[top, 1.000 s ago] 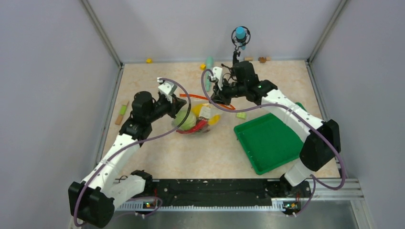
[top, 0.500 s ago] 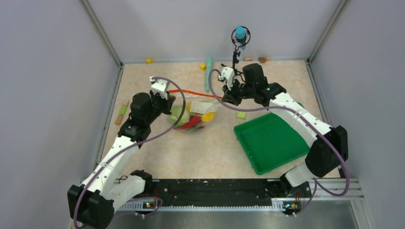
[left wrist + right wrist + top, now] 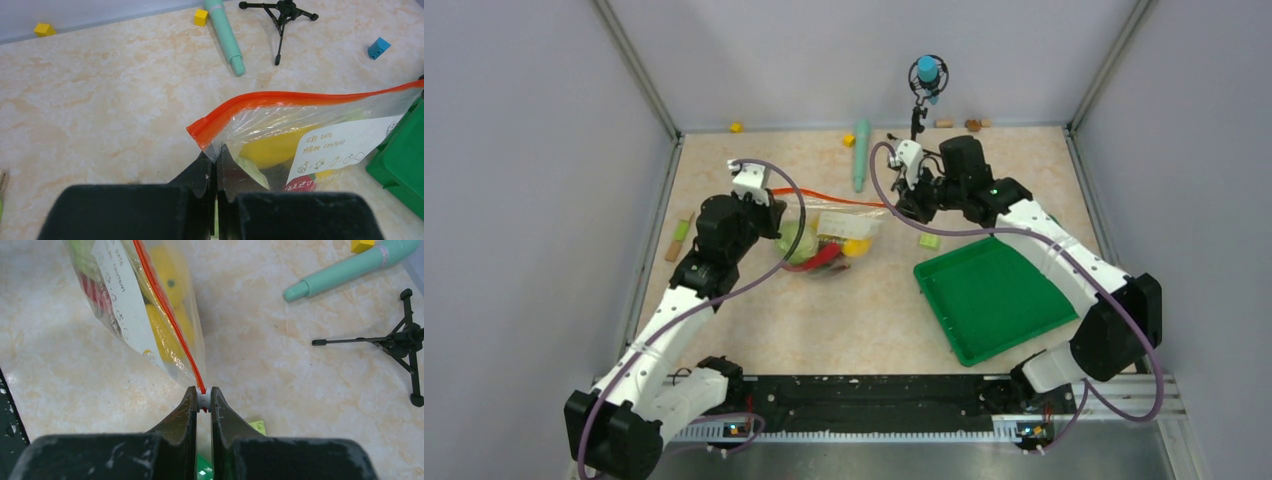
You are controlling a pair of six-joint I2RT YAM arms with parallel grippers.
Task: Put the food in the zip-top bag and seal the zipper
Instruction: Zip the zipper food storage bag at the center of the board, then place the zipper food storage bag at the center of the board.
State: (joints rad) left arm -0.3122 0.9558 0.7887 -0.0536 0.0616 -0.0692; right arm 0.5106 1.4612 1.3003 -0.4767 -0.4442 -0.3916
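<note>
**Left hand** (image 3: 216,161): fingers are pressed together on the corner of the zip-top bag (image 3: 280,125), just beneath the closed end of the zipper (image 3: 300,97). The pinch is seen only in the left wrist view; in the top view it is hidden by the wrist.

**Right hand** (image 3: 202,398): the zipper is pinched at its small white slider (image 3: 202,400), which is held between the two fingertips. The slider is made out only in the right wrist view.

**Zip-top bag:** it is stretched between the two hands, with the orange-red strip drawn nearly straight from one hand to the other. The body of the bag sags below the strip towards the desk (image 3: 824,320). The white label (image 3: 345,145) is turned towards the left hand.

**Food:** it is held inside the bag. Yellow pieces (image 3: 167,270) are seen just ahead of the right hand. A green leafy ball (image 3: 796,246) and a red chili (image 3: 824,262) are made out from above.

**Green tray** (image 3: 994,295): it is set on the desk near the right hand, apart from the bag.

**Teal stick** (image 3: 223,35): it is laid beyond both hands, beside a black tripod (image 3: 280,15).

**Blocks:** a blue one (image 3: 378,47) and two yellow ones are recorded in the left wrist view, and a light green one (image 3: 257,426) lies just beside the right hand.
</note>
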